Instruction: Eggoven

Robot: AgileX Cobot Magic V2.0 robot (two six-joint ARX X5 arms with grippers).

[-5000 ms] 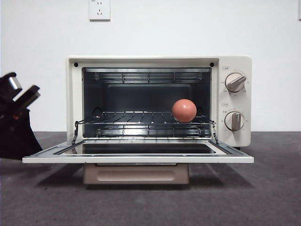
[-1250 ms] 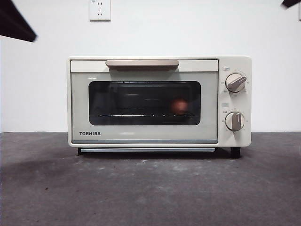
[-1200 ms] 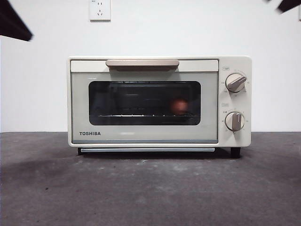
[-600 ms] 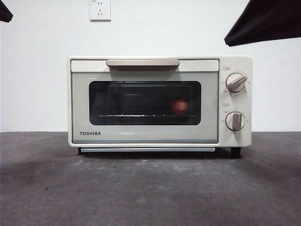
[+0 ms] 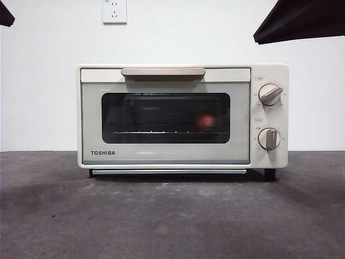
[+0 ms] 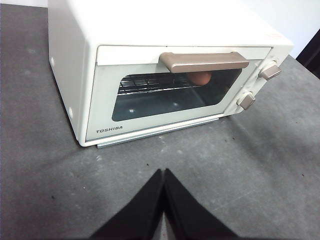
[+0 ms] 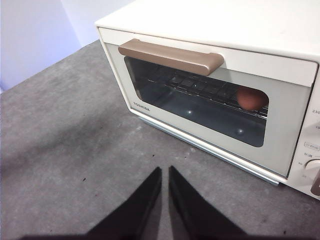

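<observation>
The cream TOSHIBA toaster oven (image 5: 86, 118) stands on the dark table with its door closed and its beige handle (image 5: 163, 72) up. The reddish-brown egg (image 5: 205, 122) lies on the wire rack inside, toward the knob side, dim behind the dark glass. It also shows in the left wrist view (image 6: 200, 78) and the right wrist view (image 7: 250, 99). My left gripper (image 6: 163, 175) hangs above the table in front of the oven, jaws shut and empty. My right gripper (image 7: 165, 172) hangs likewise in front of the oven, jaws nearly together and empty.
Two knobs (image 5: 269, 94) (image 5: 268, 138) sit on the oven's right panel. A wall socket (image 5: 114, 11) is on the white wall behind. Dark arm parts show at the top right corner (image 5: 302, 21) and the top left corner (image 5: 5, 15).
The oven door, open 4 s ago with the egg on the rack, is closed. The arm low at the left has gone up. The dark arm at the top right has come further into view.
</observation>
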